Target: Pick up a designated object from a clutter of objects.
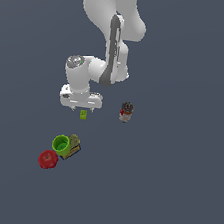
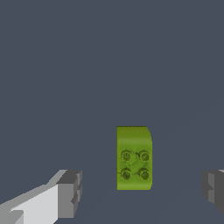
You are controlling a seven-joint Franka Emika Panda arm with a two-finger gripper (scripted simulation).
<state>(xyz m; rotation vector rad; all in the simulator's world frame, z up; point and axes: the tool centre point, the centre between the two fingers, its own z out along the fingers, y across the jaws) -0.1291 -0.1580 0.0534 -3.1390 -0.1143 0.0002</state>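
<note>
We found the jaws standing wide apart, with nothing held in them. In the wrist view the gripper point(image 2: 140, 190) showed one grey fingertip point(image 2: 70, 192) on one side and the other at the picture's far edge, and the lime-green brick point(image 2: 134, 157) lay on the floor in the gap between them, touching neither pad. The brick was nearer to the middle of the gap than to either finger. It showed four round studs on its top face, set in a small square, and one of its upper corners was rounded.

In the exterior view we saw the gripper point(image 1: 80, 109) hanging low over the grey floor point(image 1: 173, 192), and the lime-green brick point(image 1: 83, 115) was just below its fingers (at this size the brick was only a small green spot, so we could not tell the height left above it). The white arm point(image 1: 109, 43) came down from the top of the picture to the wrist.

Toward the exterior view's right, near the gripper but apart from it, stood the small brown-white container point(image 1: 126, 112) with a dark top. Well apart from the brick, lower in the picture, the rest of the clutter lay close together: the bright green cup point(image 1: 60, 143) stood just beside the brownish-olive box point(image 1: 73, 146), and the red apple point(image 1: 48, 159) was just beside the cup.
</note>
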